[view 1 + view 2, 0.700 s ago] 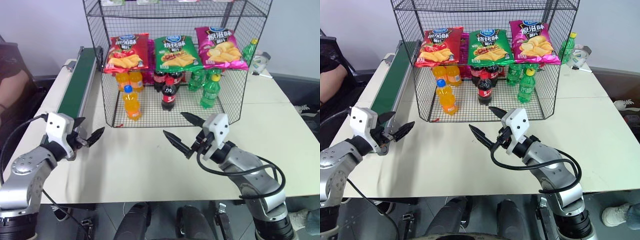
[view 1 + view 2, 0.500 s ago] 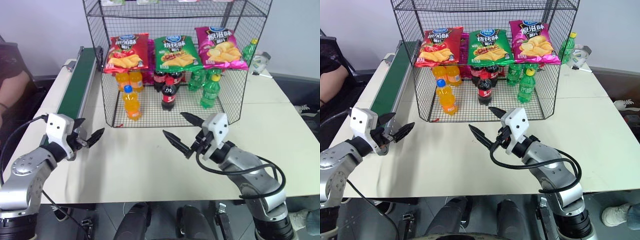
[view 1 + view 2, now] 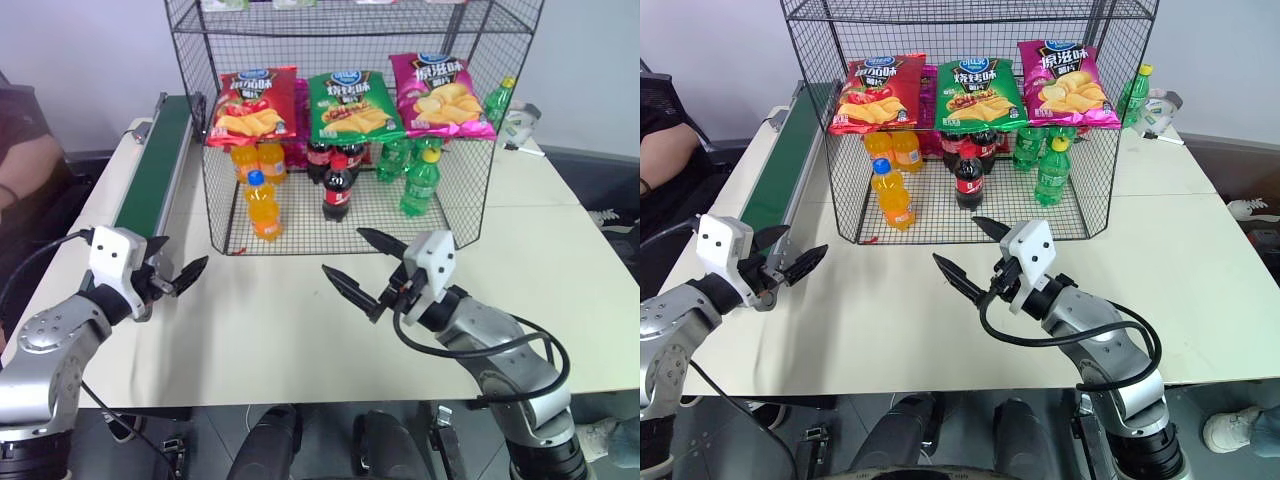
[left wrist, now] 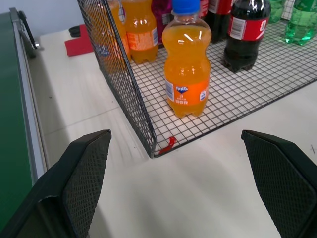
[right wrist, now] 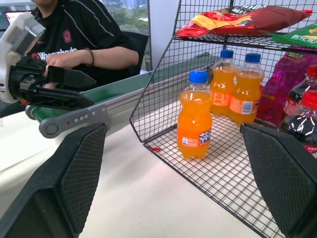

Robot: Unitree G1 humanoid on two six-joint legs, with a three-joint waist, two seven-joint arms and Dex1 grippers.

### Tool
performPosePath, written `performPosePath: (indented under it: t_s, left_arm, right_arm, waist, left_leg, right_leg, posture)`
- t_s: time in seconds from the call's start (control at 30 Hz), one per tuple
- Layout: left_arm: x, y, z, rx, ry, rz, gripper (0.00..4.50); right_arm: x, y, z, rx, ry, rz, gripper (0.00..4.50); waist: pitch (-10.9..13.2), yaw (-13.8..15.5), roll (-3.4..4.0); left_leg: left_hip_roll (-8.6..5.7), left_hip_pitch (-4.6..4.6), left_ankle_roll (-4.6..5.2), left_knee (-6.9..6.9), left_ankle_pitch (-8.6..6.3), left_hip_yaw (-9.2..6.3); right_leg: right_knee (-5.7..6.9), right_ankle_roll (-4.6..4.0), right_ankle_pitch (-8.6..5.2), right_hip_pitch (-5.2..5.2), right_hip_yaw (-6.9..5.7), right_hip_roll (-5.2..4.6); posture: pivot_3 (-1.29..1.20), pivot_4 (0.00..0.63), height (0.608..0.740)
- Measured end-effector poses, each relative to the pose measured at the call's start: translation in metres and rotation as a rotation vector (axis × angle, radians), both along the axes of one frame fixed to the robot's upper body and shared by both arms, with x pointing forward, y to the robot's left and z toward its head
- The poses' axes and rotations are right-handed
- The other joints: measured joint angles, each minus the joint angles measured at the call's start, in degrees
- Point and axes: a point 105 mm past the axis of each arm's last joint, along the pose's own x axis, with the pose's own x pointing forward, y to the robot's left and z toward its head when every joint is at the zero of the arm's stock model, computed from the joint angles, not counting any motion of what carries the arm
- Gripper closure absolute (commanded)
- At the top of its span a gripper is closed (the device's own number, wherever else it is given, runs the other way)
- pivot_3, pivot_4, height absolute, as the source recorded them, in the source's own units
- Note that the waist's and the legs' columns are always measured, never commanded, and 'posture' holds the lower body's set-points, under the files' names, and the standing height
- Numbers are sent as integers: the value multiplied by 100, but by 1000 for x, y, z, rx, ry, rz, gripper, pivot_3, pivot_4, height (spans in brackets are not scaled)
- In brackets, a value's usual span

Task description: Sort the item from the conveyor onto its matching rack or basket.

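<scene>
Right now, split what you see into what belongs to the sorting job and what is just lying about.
Job:
- orange soda bottle, standing at the rack's front
- conveyor
- wire rack
- left claw and right claw, both open and holding nothing

Lying about:
- chip bags
- cola bottles
- green bottles

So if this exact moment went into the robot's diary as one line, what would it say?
orange soda bottle: upright on rack floor, front left | conveyor: bare | left gripper: open, empty, over table | right gripper: open, empty

place: lab mock-shop | evidence: wire rack (image 3: 470,120) stocked with crisps, conveyor (image 3: 150,165) on white table (image 3: 270,340)
</scene>
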Motion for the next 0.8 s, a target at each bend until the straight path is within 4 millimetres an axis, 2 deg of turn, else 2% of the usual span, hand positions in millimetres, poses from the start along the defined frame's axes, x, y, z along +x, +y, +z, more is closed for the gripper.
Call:
performPosePath:
  t_s: [0.8]
  left_arm:
    - [0, -2, 0, -10, 4, 18, 91]
  right_arm:
    - [2, 1, -1, 3, 18, 5, 0]
  waist:
    - [0, 0, 0]
  left_leg:
    - [0, 0, 0, -1, 0, 0]
  right_leg:
    - [-2, 0, 0, -1, 0, 0]
  posture:
    - [0, 150, 740]
